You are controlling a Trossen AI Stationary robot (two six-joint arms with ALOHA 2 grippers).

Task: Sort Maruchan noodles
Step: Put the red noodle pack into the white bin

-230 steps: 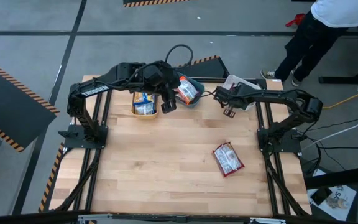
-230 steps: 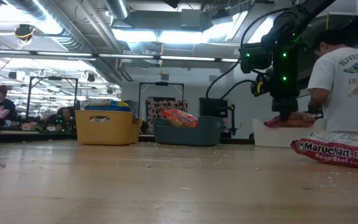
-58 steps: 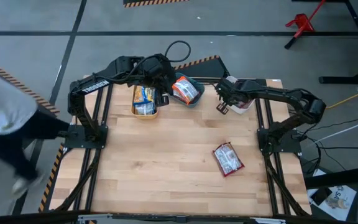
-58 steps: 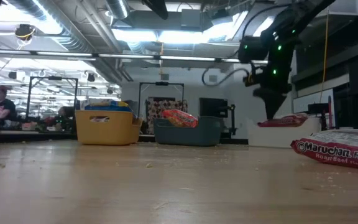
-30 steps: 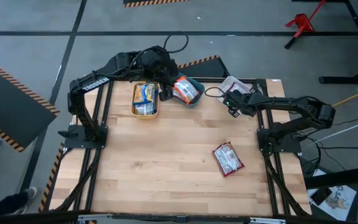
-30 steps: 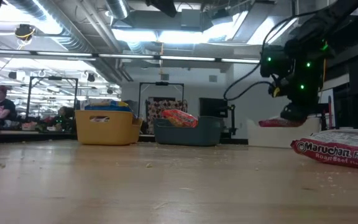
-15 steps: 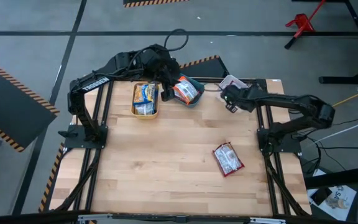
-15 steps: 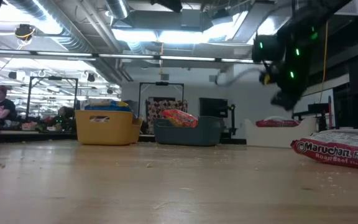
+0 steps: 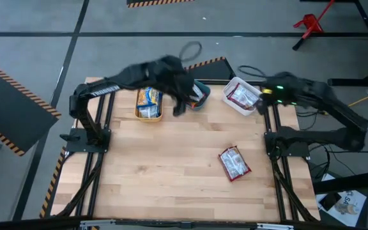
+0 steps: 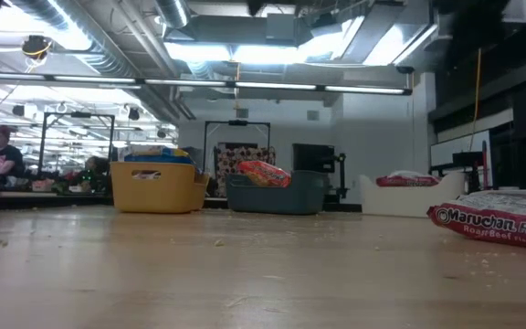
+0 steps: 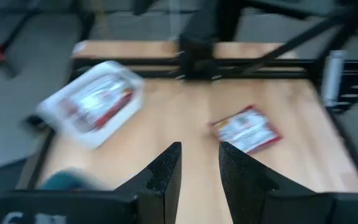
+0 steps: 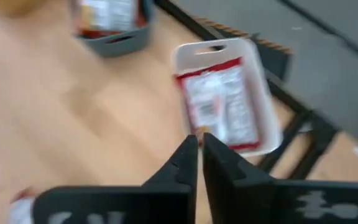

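Note:
A dark red-and-white noodle packet (image 9: pixel 235 163) lies flat on the wooden table at the right; the low view shows this packet (image 10: pixel 496 219) too. Another red packet (image 12: pixel 219 109) lies in the white bin (image 9: pixel 230 86). A blue-and-yellow packet (image 9: pixel 148 102) lies in the yellow bin (image 10: pixel 158 187). An orange packet (image 10: pixel 263 172) sits in the teal bin (image 10: pixel 277 194). My left gripper (image 11: pixel 199 171) hovers open by the teal bin, shown blurred in the high view (image 9: pixel 180 107), with nothing between its fingers. My right gripper (image 12: pixel 197 155) is shut and empty, raised beside the white bin.
The three bins stand in a row along the table's far edge. Bare wood spreads over the table's middle, left and near side (image 9: pixel 171 166). Black frame rails (image 9: pixel 280 185) run along both sides of the table.
My right gripper has risen from just over the white bin and drawn back toward the table's right edge, nearing the low view's top right corner. My left gripper has shifted a little to the right by the teal bin, turning to look across the table.

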